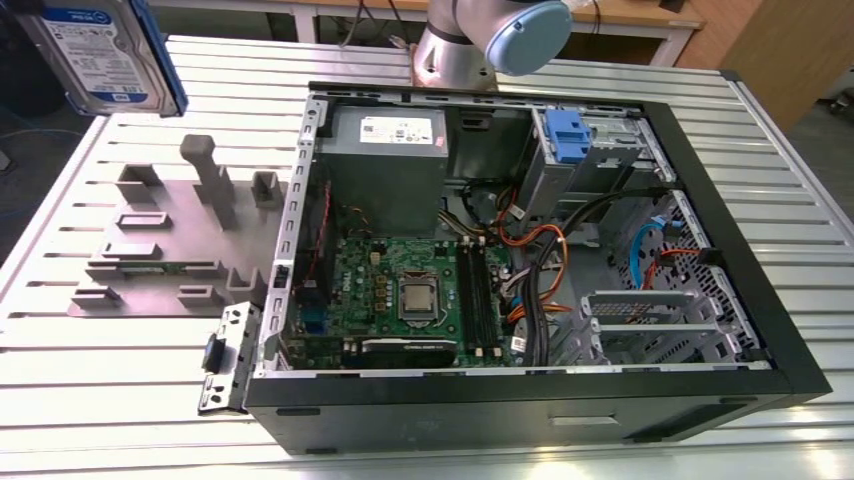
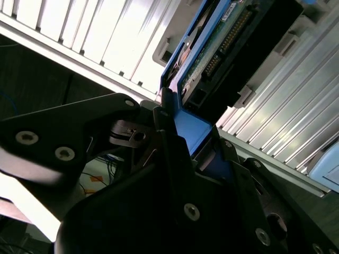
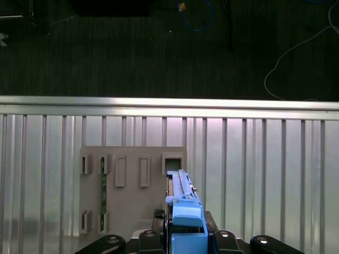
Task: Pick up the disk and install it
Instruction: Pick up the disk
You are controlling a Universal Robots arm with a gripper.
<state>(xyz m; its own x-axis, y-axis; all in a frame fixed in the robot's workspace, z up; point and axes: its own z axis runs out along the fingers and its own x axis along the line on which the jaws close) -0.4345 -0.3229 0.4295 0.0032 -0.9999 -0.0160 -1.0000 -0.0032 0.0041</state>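
In the second wrist view the tool (image 2: pixel 192 132) is clenched on the blue frame of the disk (image 2: pixel 222 42). The exterior view shows the disk (image 1: pixel 100 50) lifted clear above the bench (image 1: pixel 774 150) at that view's far left, over the grey holder (image 1: pixel 160 250) and well apart from the case (image 1: pixel 534 410). Pick-up looks done; installing is left. The case holds a power supply (image 1: pixel 387 130), board (image 1: pixel 400 290), cables (image 1: pixel 534 240) and a blue latch (image 1: pixel 567 135).

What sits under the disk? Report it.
Below the disk: a grey slotted fixture on the ribbed table. The disk covers the fixture part directly beneath it.
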